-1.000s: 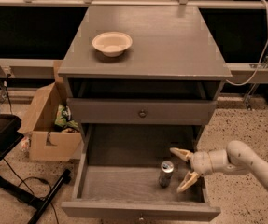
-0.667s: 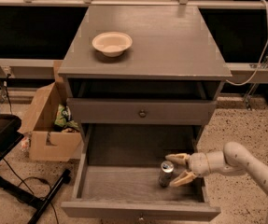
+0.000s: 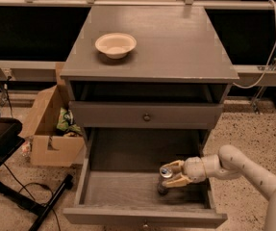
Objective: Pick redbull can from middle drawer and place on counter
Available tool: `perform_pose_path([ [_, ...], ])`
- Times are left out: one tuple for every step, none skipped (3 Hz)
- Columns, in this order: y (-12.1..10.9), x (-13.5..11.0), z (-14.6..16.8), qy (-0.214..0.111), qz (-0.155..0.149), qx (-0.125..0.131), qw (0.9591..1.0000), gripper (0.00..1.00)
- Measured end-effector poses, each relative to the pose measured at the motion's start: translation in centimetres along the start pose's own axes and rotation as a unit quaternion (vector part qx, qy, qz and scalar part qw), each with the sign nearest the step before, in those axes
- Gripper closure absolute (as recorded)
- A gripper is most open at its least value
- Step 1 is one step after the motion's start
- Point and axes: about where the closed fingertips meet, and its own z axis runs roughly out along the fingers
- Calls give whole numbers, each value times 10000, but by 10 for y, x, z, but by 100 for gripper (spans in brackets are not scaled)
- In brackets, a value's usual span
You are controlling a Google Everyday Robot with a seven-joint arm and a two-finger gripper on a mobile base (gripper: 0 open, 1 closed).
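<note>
The redbull can [image 3: 166,173] stands in the front right part of the open middle drawer [image 3: 128,191]; its silver top shows and its dark lower body reaches down towards the plank floor. My gripper [image 3: 172,173] reaches in from the right at the end of the pale arm. Its cream fingers [image 3: 175,181] are closed on the can's upper part, one behind it and one in front. The counter [image 3: 176,47] is the grey cabinet top above.
A cream bowl [image 3: 116,44] sits on the left part of the counter. A partly open knobbed drawer [image 3: 147,115] lies between counter and open drawer. An open cardboard box [image 3: 51,134] and a black stand [image 3: 12,177] are on the floor at left. A cable [image 3: 272,47] hangs at right.
The gripper, open to the right of the can a second ago, has moved left and closed its fingers around the can. The can has shifted slightly left.
</note>
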Motion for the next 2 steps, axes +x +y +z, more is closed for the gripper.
perform_pose_path([
  [-2, -31, 13, -135, 287, 54, 9995, 95],
  [-9, -93, 0, -206, 398, 447, 9980, 100],
])
